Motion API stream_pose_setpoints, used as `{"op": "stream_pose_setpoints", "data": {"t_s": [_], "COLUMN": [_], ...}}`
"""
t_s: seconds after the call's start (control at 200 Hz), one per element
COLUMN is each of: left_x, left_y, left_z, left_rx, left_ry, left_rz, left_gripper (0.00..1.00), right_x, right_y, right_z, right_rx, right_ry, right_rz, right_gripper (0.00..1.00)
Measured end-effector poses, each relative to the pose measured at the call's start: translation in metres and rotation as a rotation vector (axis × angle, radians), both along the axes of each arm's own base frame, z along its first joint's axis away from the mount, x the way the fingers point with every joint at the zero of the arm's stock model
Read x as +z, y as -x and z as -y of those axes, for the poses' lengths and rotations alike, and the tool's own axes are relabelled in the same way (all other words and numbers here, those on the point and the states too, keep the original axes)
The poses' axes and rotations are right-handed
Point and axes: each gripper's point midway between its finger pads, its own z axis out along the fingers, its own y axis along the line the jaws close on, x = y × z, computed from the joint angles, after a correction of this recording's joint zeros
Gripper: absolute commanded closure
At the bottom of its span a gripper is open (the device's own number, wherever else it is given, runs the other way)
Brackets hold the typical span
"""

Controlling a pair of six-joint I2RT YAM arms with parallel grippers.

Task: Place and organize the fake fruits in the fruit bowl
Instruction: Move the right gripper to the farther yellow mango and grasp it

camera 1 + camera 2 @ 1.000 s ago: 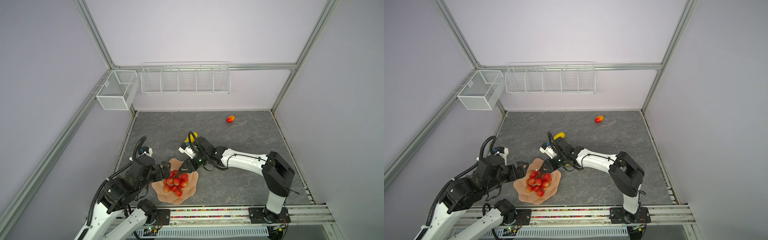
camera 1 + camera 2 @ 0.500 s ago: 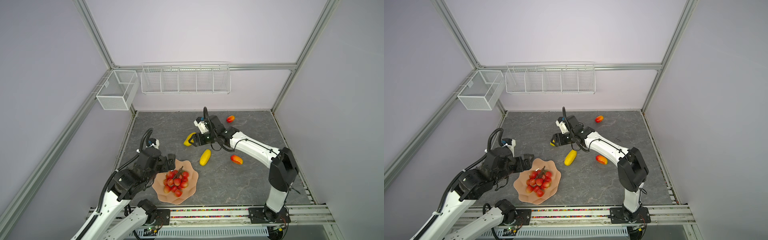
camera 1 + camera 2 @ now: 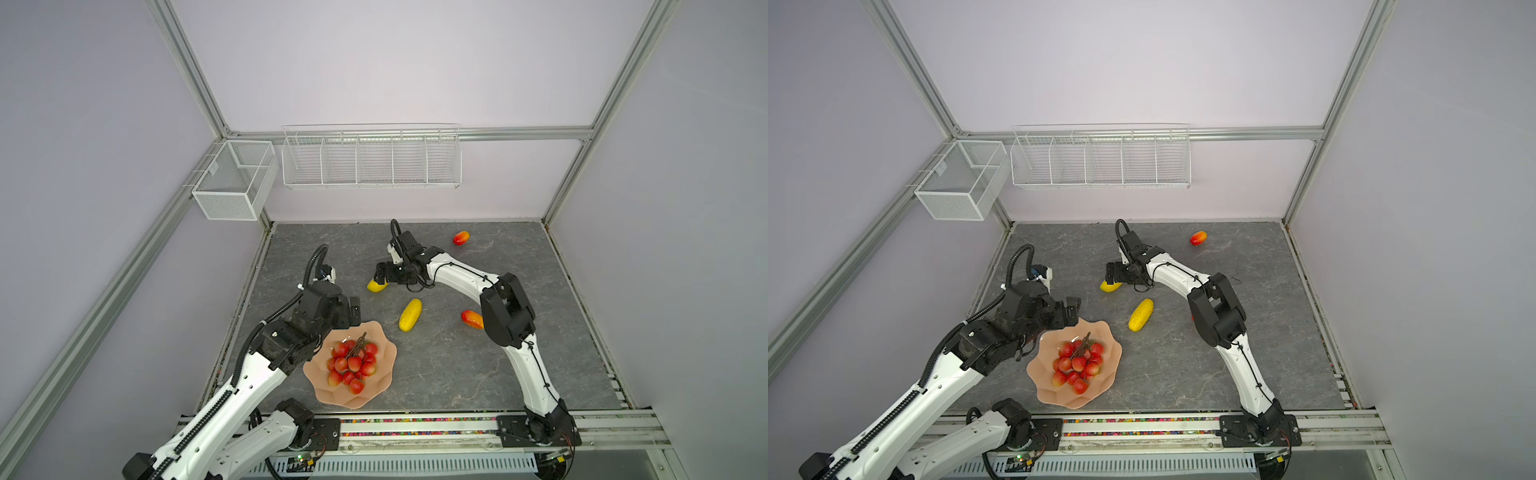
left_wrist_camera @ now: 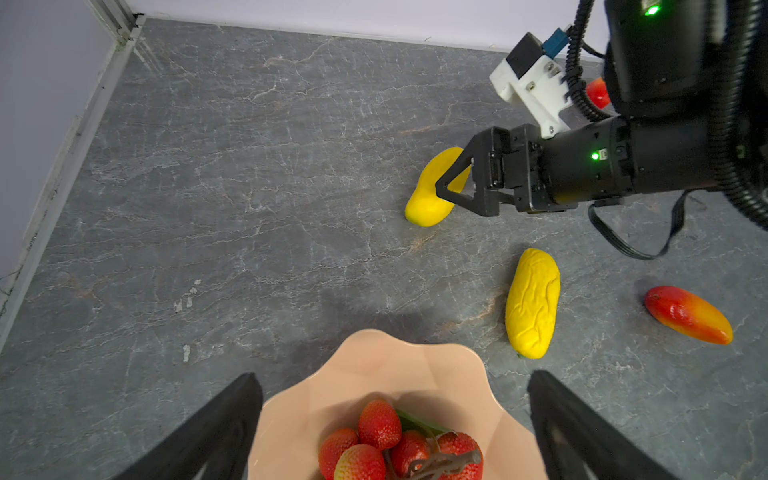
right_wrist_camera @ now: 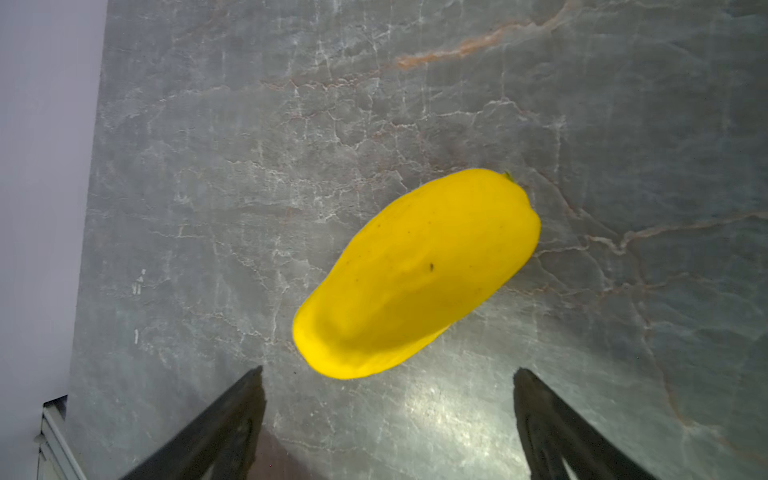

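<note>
Step in hand: reach for the smooth yellow fruit (image 5: 415, 274), lying on the table (image 3: 457, 374) at about twelve o'clock from the fruit bowl (image 3: 332, 399). Right gripper (image 5: 388, 374) — jaws wide, empty — hangs just above it; contact cannot be judged. Next move: lower, straddle the fruit's width, close. Left gripper (image 4: 392, 375), also wide, hovers at the bowl's rim.

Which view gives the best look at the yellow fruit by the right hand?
The right wrist view: the yellow fruit lies whole and unblocked on the table. In the left wrist view the right hand covers part of it; both top views show only one end.
</note>
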Motion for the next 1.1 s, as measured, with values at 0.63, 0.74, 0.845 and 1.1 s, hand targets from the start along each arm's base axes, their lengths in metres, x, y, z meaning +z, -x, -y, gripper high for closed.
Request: {"op": "stream_pose_setpoints", "data": {"t_s": [0.63, 0.74, 0.845, 1.1], "left_x": [0.005, 0.006, 0.006, 0.005], "left_y": [0.001, 0.001, 0.001, 0.009], "left_z": [0.007, 0.007, 0.007, 0.003], "left_rx": [-0.035, -0.036, -0.036, -0.029], "left_ry": [0.054, 0.053, 0.054, 0.073], "left_rz": [0.034, 0.036, 0.036, 0.023], "left_gripper": [0.01, 0.01, 0.01, 0.01], "right_x": [-0.030, -0.032, -0.031, 0.015], "right_y": [-0.024, -0.024, -0.019, 0.021], "right_z": [-0.014, -0.014, -0.013, 0.016], "right_rx": [-0.051, -0.049, -0.028, 0.042], "right_ry": [0.008, 0.007, -0.011, -0.022], "right_rz": [-0.012, -0.012, 0.005, 0.075], "right_gripper": [0.50, 0.53, 0.55, 0.56]}}
